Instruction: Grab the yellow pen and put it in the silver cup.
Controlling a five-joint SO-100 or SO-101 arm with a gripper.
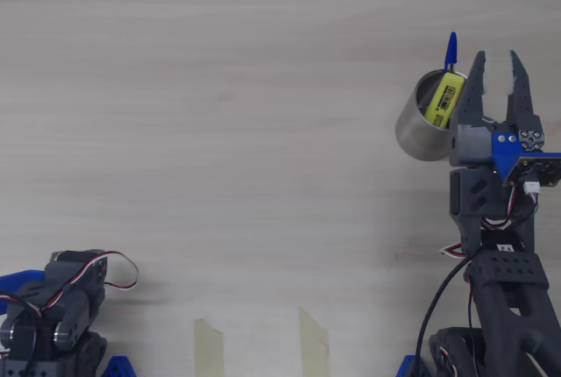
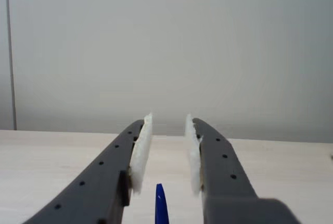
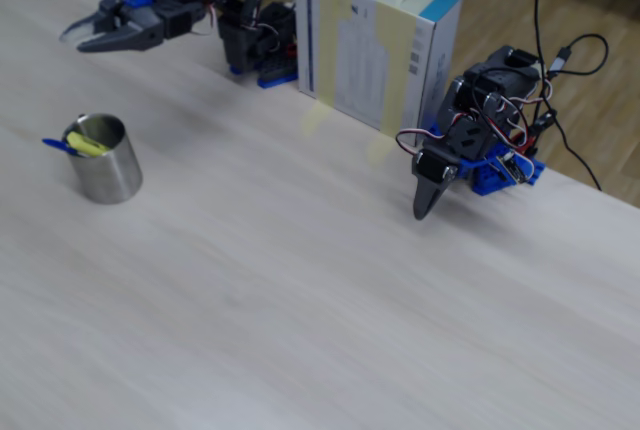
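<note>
The silver cup (image 1: 419, 131) stands on the wooden table at the right in the overhead view and at the left in the fixed view (image 3: 108, 175). The yellow pen (image 1: 445, 101) leans inside it, barcode label up; it also shows in the fixed view (image 3: 85, 143). A thin blue-capped pen (image 1: 450, 49) sticks out of the cup too, and its blue tip shows in the wrist view (image 2: 161, 203). My gripper (image 1: 497, 57) is open and empty, raised just right of the cup. It shows open in the wrist view (image 2: 168, 117) and in the fixed view (image 3: 75, 40).
A second, idle arm sits at the bottom left in the overhead view (image 1: 53, 307) and at the right in the fixed view (image 3: 460, 150). A white and blue box (image 3: 380, 40) stands at the table's far edge. Two tape strips (image 1: 210, 342) lie near the far edge.
</note>
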